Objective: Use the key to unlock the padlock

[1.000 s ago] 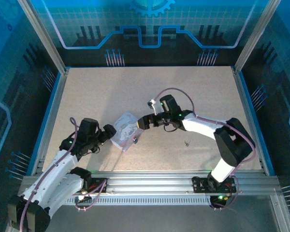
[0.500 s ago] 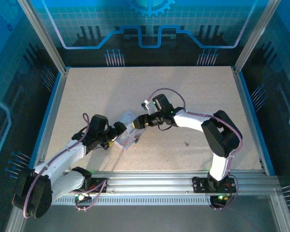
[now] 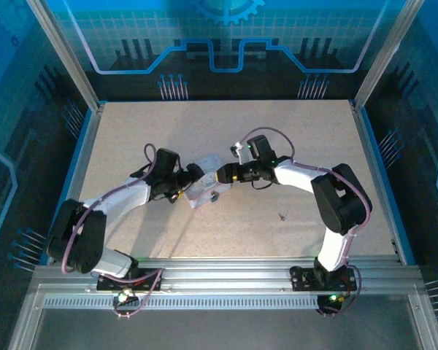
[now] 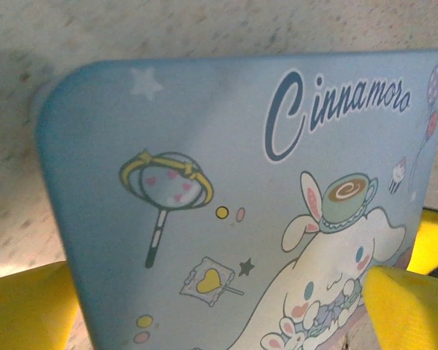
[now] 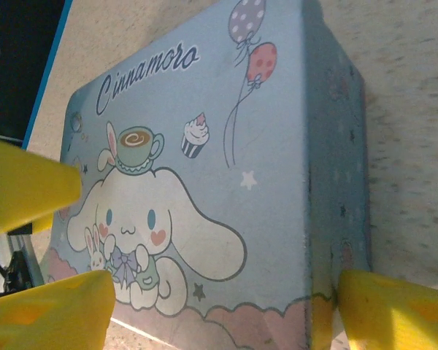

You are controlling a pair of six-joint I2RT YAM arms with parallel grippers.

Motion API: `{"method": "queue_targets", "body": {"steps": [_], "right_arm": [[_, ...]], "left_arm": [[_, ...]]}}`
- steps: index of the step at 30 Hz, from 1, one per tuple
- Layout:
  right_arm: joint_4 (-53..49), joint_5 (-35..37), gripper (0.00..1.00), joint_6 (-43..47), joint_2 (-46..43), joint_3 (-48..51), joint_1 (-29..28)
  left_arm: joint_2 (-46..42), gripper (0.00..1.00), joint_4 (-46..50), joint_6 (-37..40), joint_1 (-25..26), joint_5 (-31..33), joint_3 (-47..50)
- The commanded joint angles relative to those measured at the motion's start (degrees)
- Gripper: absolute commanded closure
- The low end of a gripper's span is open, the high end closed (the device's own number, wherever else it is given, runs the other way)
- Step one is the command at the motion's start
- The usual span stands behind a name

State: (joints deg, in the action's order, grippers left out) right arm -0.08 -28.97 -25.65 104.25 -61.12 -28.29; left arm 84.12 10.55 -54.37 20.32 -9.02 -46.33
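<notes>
Counter [image 3: 146, 138], speckled beige, blue-walled. Left arm [image 3: 124, 199] has swung far forward in the last second. Right arm [image 3: 303, 177] has folded in to meet it, so both sets of jaws now sit at the light-blue box, mid-counter, a bit left of centre. The box has been nudged up and right from where it lay.

Left wrist view: box's printed lid lies between the yellow fingers [image 4: 29, 306]. Left jaws are spread wide around the box and look unclamped.

Right wrist view: right jaws straddle the box [image 5: 204, 146], one finger [image 5: 394, 310] at its side wall. They have been narrowing, but whether they grip yet I can't tell.

Dark stub [image 3: 214, 195], likely the padlock, is on the box's near side. Key [image 3: 282, 216] lies loose on the counter, well apart to the right, unmoved.

Judgement: this is steadying the box. Key pick-up and unlocking are not yet started.
</notes>
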Motion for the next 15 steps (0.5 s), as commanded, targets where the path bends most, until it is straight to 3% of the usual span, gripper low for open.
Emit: {"method": "queue_targets", "body": {"steps": [1,7,15], "right_arm": [[-0.9,-4.4,0.19,1.1,-2.1,1.0,0.3],[-3.3,-1.4,0.18,2.3,-2.9,1.2,3.1],[-6.2,5.9,0.11,2.9,-4.6,1.9,5.5]], "left_arm": [[4.1,0.01,-8.4,2.7,1.5,-4.2,-6.2],[13.0,0.01,-9.2,4.5,1.9,-4.9,-13.7],[18.3,0.01,-6.9,8.6,1.9,-2.2,-19.9]]}}
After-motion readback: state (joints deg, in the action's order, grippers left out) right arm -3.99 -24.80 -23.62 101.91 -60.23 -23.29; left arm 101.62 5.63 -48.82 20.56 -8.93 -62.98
